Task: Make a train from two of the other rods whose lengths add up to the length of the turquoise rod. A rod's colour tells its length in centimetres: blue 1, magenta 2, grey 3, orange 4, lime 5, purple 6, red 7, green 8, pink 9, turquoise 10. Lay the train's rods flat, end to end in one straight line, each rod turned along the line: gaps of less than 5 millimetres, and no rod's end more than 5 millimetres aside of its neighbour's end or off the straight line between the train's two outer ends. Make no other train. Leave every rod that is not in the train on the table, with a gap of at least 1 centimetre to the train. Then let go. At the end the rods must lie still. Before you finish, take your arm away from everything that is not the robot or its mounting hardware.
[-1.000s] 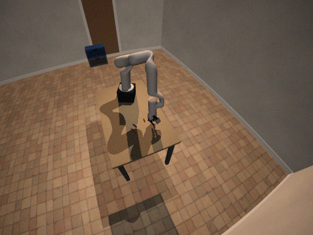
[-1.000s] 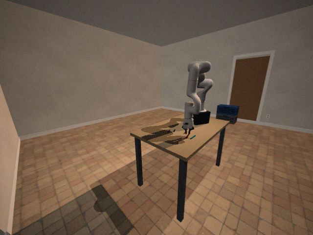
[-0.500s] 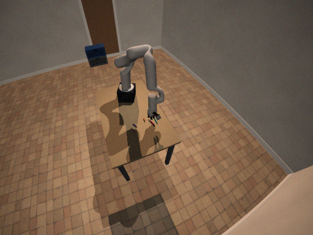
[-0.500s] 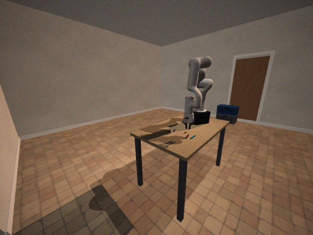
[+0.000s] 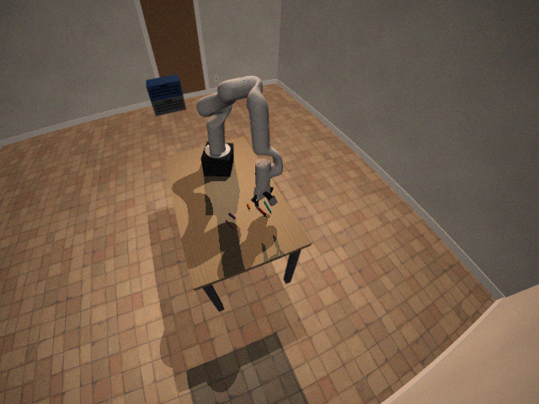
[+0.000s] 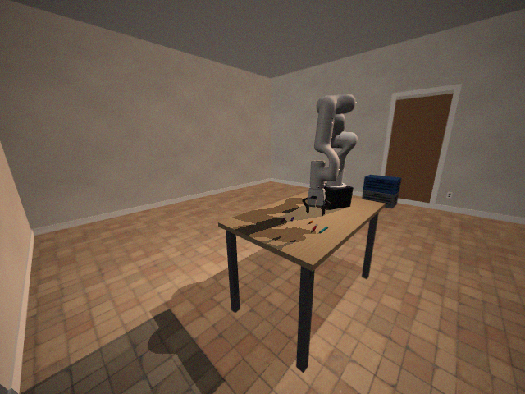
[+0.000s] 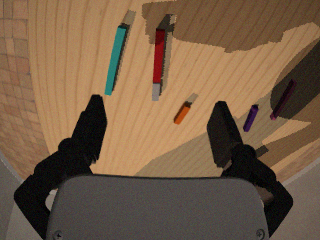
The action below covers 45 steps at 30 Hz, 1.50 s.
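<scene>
The wooden table (image 5: 283,235) (image 6: 339,229) (image 7: 135,135) carries 6 rods: turquoise, red, grey, orange, purple and a dark reddish 1.
</scene>
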Available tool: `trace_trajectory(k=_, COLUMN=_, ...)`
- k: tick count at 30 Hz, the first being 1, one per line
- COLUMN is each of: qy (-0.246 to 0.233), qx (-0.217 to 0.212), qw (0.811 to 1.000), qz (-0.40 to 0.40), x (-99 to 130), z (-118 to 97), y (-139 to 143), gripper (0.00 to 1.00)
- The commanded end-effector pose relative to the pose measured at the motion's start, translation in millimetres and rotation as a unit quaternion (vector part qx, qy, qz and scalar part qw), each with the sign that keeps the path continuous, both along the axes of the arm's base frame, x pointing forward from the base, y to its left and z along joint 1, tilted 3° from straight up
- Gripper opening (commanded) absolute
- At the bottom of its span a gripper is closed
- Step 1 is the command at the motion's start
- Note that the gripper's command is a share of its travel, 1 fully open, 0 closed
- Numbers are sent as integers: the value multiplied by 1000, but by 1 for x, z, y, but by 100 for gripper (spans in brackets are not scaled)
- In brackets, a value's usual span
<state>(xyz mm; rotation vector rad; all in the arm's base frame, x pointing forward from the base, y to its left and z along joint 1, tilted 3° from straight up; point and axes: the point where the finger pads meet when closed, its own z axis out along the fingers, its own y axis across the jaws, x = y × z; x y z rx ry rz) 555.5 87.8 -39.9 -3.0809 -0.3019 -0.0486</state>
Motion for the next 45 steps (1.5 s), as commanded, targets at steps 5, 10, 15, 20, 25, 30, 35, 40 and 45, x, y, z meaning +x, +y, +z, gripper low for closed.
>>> trace_trajectory(k=5, qy=-1, qx=0, qw=1000, qz=0, x=1, z=1, y=0, gripper=100)
trace_trajectory(k=10, qy=-1, qx=0, qw=1000, qz=0, x=1, z=2, y=0, gripper=100)
trace_trajectory(k=15, qy=-1, qx=0, qw=1000, qz=0, x=1, z=15, y=-1, gripper=100)
trace_trajectory(k=20, qy=-1, qx=0, qw=1000, qz=0, x=0, z=28, y=-1, gripper=100)
trace_trajectory(k=25, qy=-1, qx=0, qw=1000, qz=0, x=-1, z=54, y=-2, gripper=100)
trace_trajectory(k=30, qy=-1, qx=0, qw=1000, qz=0, x=-1, z=77, y=-4, gripper=100)
trace_trajectory(k=35, qy=-1, qx=0, qw=1000, qz=0, x=-1, z=87, y=-4, gripper=100)
trace_trajectory(k=40, qy=-1, qx=0, qw=1000, qz=0, x=-1, z=88, y=-4, gripper=100)
trace_trajectory(k=45, qy=-1, qx=0, qw=1000, qz=0, x=-1, z=88, y=-4, gripper=100)
